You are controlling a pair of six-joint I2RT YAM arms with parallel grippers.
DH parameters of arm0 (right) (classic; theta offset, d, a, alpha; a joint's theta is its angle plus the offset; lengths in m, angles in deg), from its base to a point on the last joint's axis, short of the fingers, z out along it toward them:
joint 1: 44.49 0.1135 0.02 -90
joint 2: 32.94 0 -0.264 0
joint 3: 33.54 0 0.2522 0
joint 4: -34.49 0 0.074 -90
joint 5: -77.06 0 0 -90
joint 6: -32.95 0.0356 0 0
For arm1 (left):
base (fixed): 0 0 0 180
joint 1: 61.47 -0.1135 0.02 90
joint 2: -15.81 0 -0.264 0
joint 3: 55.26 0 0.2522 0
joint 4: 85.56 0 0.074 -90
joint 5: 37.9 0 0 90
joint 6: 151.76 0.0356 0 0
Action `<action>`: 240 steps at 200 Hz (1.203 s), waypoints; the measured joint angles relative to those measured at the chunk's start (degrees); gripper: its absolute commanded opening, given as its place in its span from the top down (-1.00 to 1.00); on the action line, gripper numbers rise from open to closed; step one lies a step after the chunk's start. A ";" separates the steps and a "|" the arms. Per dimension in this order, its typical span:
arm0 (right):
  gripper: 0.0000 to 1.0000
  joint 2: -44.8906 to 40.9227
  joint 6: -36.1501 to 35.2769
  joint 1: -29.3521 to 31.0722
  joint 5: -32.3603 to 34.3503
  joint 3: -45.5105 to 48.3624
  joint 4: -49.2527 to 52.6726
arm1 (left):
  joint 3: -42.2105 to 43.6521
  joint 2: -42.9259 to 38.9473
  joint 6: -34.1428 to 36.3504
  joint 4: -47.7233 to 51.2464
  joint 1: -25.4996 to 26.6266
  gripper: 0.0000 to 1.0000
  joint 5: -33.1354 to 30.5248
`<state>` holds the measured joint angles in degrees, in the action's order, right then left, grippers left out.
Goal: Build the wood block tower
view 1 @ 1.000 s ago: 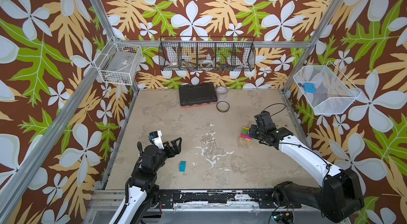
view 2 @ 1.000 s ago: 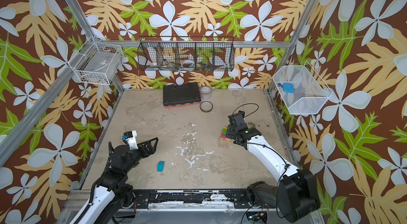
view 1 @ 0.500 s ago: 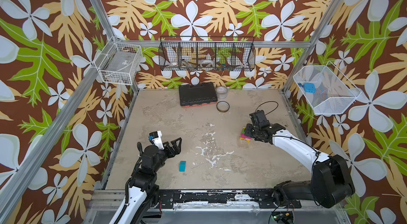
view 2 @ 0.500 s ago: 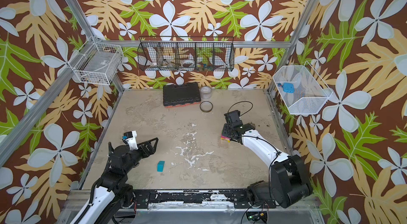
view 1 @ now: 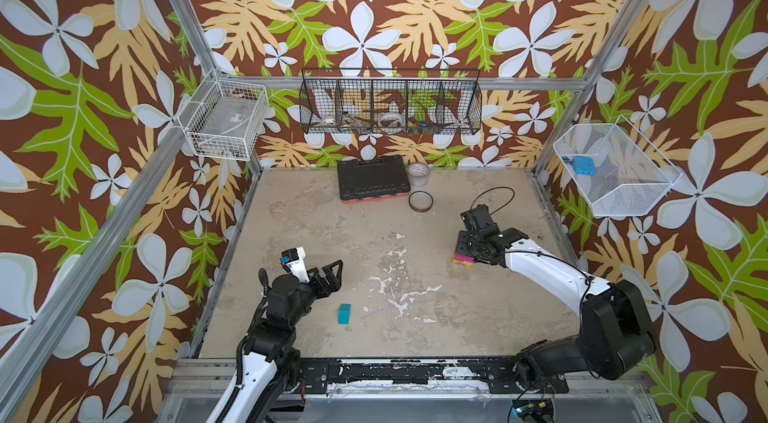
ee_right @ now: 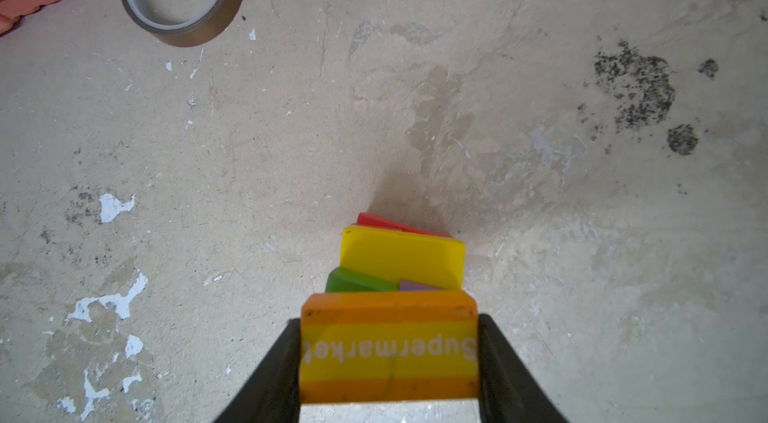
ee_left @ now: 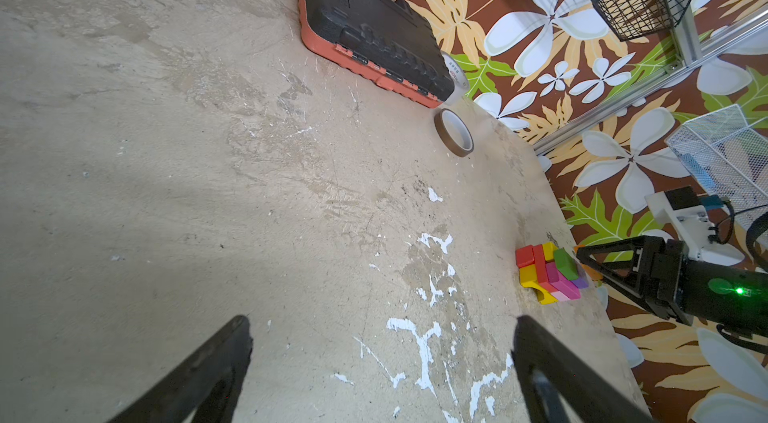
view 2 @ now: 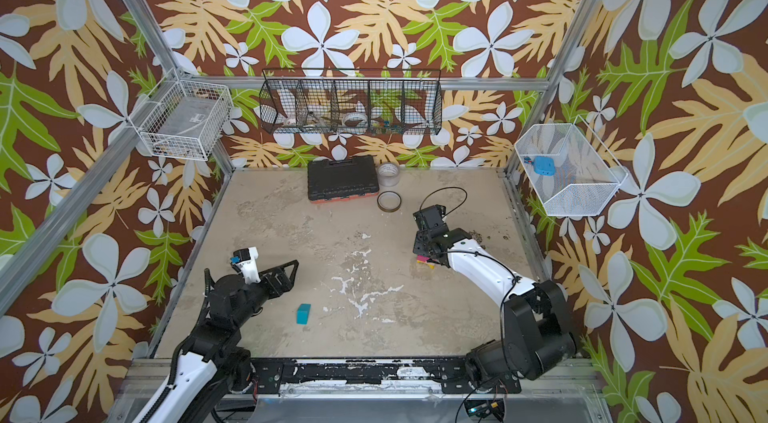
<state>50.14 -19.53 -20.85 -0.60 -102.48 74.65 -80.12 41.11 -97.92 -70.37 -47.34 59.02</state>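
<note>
The tower (ee_left: 548,273) is a low stack of red, yellow, magenta, pink, green and purple wood blocks at the table's right; in both top views only its magenta and yellow edge (view 1: 463,261) (view 2: 424,261) shows under the right arm. My right gripper (ee_right: 388,321) (view 1: 465,243) is shut on an orange and yellow block (ee_right: 388,352) marked "Supermarket", held just above the tower's yellow (ee_right: 401,261) and green (ee_right: 357,281) blocks. A teal block (view 1: 344,313) (view 2: 303,313) lies alone at front left. My left gripper (view 1: 336,273) (ee_left: 382,323) hovers open and empty just behind it.
A black tool case (view 1: 371,177) lies at the back, with a clear tape roll (view 1: 417,171) and a brown one (view 1: 420,201) beside it. Wire baskets hang on the back and left walls. A white mesh basket (view 1: 615,171) hangs on the right wall.
My right gripper has swung left and back with the orange block, from beside the tower to directly over it. The left arm and the teal block have not moved.
</note>
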 measured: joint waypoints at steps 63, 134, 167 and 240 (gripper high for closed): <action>-0.15 0.00 0.20 0.13 1.27 0.00 0.63 | 0.00 -0.02 -0.04 -0.02 -0.04 -0.98 0.02; -0.38 0.39 0.76 0.50 1.55 0.00 0.66 | 0.02 -0.04 -0.22 -0.02 -0.07 -0.98 0.02; -0.46 0.39 0.76 0.61 1.55 0.04 0.66 | 0.13 -0.04 -0.24 -0.11 -0.07 -0.98 0.02; -0.42 -0.31 0.85 0.61 1.38 0.90 0.61 | 0.17 -0.04 -0.26 -0.07 -0.07 -0.98 0.02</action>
<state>49.84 -18.68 -20.24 0.77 -101.59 75.26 -79.94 41.06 -98.18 -70.43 -47.41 59.04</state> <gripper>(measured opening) 0.709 0.990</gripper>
